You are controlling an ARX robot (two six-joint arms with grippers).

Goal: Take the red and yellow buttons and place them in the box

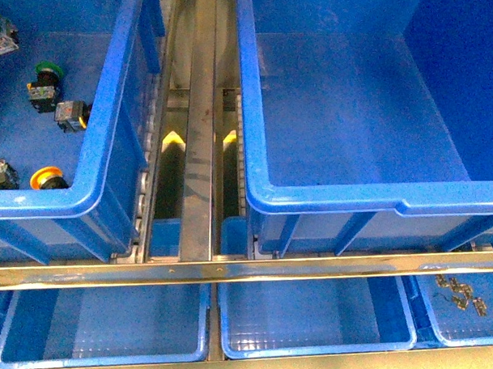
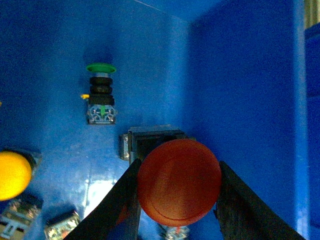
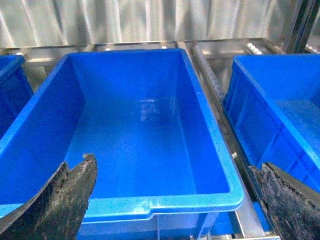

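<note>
In the left wrist view my left gripper (image 2: 178, 200) is shut on the red button (image 2: 179, 181); its round cap sits between the two dark fingers, above the floor of a blue bin. A black switch body (image 2: 150, 142) shows just beyond the cap. The yellow button (image 2: 12, 175) lies on that bin's floor, off to one side; in the front view it (image 1: 46, 177) lies in the left bin (image 1: 93, 159). The box (image 1: 335, 196) at the right holds nothing. My right gripper (image 3: 177, 200) is open and empty above the box's near rim (image 3: 150, 202). Neither gripper shows in the front view.
A green-capped button (image 2: 100, 92) (image 1: 46, 71) and other switch bodies (image 1: 71, 114) lie in the left bin. Metal rails (image 1: 200, 134) run between the bins. Shallow blue trays (image 1: 315, 316) sit below; one holds small metal parts (image 1: 461, 293). Another blue bin (image 3: 280, 110) stands beside the box.
</note>
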